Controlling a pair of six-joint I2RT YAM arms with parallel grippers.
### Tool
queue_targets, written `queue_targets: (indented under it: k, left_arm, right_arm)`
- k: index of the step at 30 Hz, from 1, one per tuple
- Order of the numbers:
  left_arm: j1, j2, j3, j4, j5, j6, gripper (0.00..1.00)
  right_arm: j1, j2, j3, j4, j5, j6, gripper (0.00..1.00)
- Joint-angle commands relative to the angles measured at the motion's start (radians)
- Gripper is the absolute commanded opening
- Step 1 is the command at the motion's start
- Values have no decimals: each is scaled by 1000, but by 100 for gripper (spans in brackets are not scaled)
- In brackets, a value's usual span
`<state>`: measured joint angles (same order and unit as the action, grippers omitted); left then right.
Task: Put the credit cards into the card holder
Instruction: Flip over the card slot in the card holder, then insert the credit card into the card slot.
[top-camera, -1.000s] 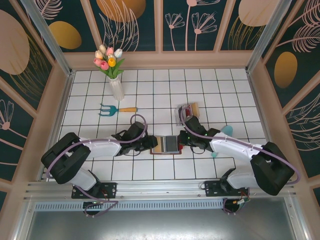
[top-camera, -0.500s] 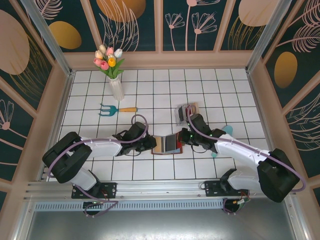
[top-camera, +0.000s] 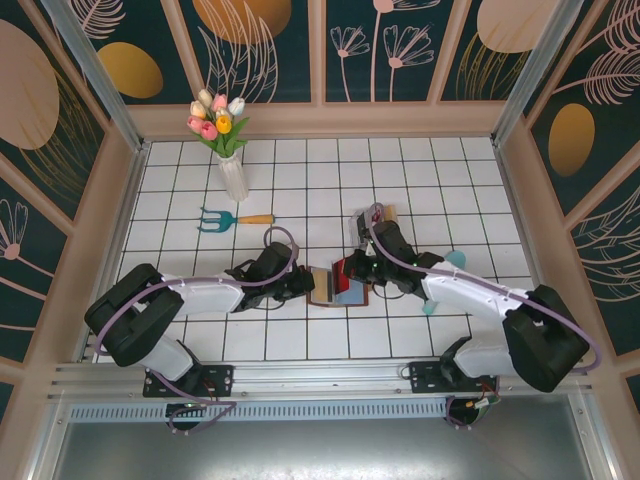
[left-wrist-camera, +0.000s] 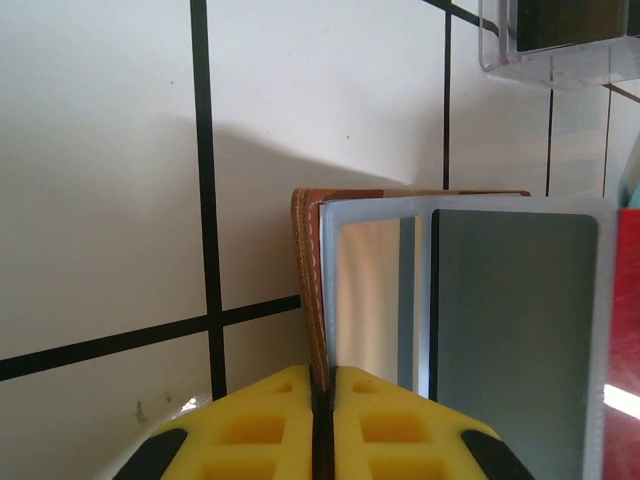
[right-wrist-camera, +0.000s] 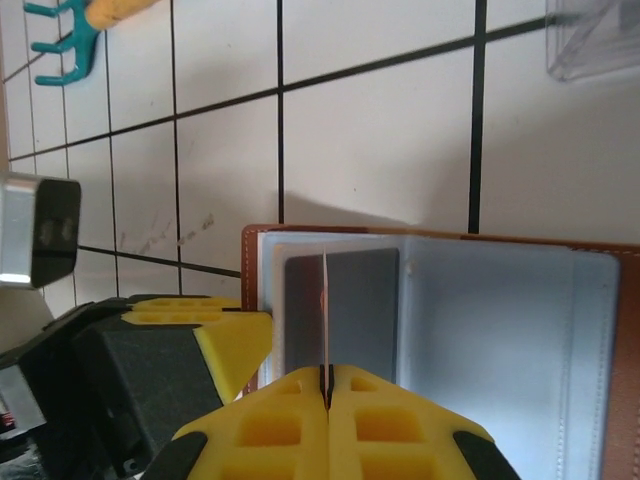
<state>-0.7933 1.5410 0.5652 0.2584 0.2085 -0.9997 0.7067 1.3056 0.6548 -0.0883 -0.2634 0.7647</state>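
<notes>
Brown leather card holder (top-camera: 335, 290), open on the tiled table (top-camera: 300, 190), grey credit card (right-wrist-camera: 365, 300) in its clear sleeve (right-wrist-camera: 500, 310); left gripper (left-wrist-camera: 322, 385) clamped tight on its leather edge; right gripper (right-wrist-camera: 326, 385) pinching a red credit card (right-wrist-camera: 325, 310) edge-on just above that sleeve.

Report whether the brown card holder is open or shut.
Open. In the right wrist view the card holder lies spread, clear sleeves exposed; the left end effector pinches its leather edge.

card holder (top-camera: 330, 290) between left claw (left-wrist-camera: 322, 378), right claw (right-wrist-camera: 327, 376) | credit card (left-wrist-camera: 629, 300) over it | card rack (right-wrist-camera: 595, 45) behind
</notes>
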Motion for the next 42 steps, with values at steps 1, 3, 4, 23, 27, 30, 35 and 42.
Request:
queue_targets:
  k: [1,3,4,23,27,30,35,42]
  left_arm:
    - [-6,-25,-14,5,-11,-14,11]
    - [-5,-34,-18,3,-22,-19,11]
    - [-6,-39,-21,1,-28,-20,12]
    - [-5,-96,-30,-29,-92,-11,50]
    - [-5,-67,-13,-47,-92,-5,48]
    - [-6,-44,-4,-46,-85,-1,45]
    - [-6,0,13,-35,-60,6,40]
    - [-5,24,4,-27,-55,6,28]
  right_arm:
    - [11,26,34,38,-45,-10,3]
    - [13,44,32,43,-53,-7,4]
    - [15,49,31,46,-51,-10,4]
    - [-38,16,-141,306,-106,92,2]
    - [-38,27,-150,321,-87,98,1]
    - [-36,36,-167,329,-75,103,2]
    - [-33,58,-193,356,-70,110,2]
    - [-32,100,-243,498,-117,142,1]
